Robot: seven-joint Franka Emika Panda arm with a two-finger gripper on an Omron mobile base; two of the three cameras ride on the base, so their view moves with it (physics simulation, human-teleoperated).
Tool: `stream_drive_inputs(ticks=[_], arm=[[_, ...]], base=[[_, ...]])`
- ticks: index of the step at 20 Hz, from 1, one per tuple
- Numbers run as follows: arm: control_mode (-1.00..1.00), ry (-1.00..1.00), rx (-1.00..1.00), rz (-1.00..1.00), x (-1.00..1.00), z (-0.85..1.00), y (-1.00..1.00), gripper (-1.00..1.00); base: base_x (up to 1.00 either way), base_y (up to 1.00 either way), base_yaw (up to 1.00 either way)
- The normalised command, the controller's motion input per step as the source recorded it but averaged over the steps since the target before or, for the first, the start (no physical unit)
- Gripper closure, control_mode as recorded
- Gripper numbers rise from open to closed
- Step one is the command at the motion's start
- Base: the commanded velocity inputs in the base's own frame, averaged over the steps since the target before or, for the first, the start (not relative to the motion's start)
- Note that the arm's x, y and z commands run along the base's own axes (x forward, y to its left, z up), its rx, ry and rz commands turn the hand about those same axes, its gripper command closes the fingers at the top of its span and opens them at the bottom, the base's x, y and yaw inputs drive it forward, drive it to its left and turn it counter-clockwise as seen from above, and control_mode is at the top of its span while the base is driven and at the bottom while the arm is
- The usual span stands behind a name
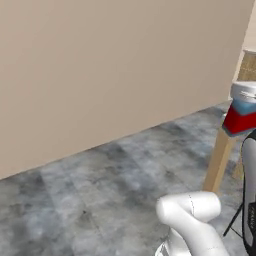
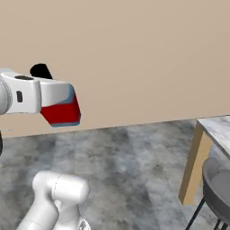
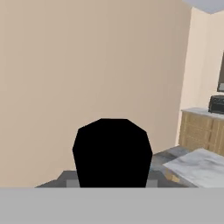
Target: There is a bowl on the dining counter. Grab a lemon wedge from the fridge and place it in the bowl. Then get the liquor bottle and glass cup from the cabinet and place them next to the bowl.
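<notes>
- On the left we see a plain beige wall [image 1: 100,65] above a grey stone-tiled floor [image 1: 90,200].
- The arm's white elbow [image 2: 58,191] sits low in the right base view. Above it the gripper [image 2: 67,105] reaches out level, well above the floor.
- The red part with blue edges [image 2: 58,114] is the arm's own wrist casing, and a small black knob [image 2: 40,70] shows just behind it. We cannot tell what the knob is.
- In the hand view a black, many-sided shape [image 3: 113,151] covers the spot where the finger tips rise, so we cannot tell whether the hand is clenched, released or grasping something.
- To the right stands the dining counter [image 2: 218,128] — a veined marble corner over a light wood end panel, apart from the hand.
- A dark grey stool [image 2: 218,184] stands just beside that corner.
- Far right in the hand view there are wooden base cabinets [image 3: 199,131] with a black appliance [image 3: 216,104] on top.
</notes>
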Motion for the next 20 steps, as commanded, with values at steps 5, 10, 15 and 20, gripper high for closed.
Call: stream_drive_inputs(ticks=[5, 10, 15, 20], arm=[[1.0, 0.0, 0.0, 0.0, 0.0, 0.0, 0.0, 1.0], [1.0, 0.0, 0.0, 0.0, 0.0, 0.0, 0.0, 1.0], [1.0, 0.0, 0.0, 0.0, 0.0, 0.0, 0.0, 1.0], [1.0, 0.0, 0.0, 0.0, 0.0, 0.0, 0.0, 1.0]], base=[[0.77, 0.05, -0.64], [0.75, 0.18, -0.68], [0.81, 0.36, -0.68], [0.91, 0.51, -0.61]])
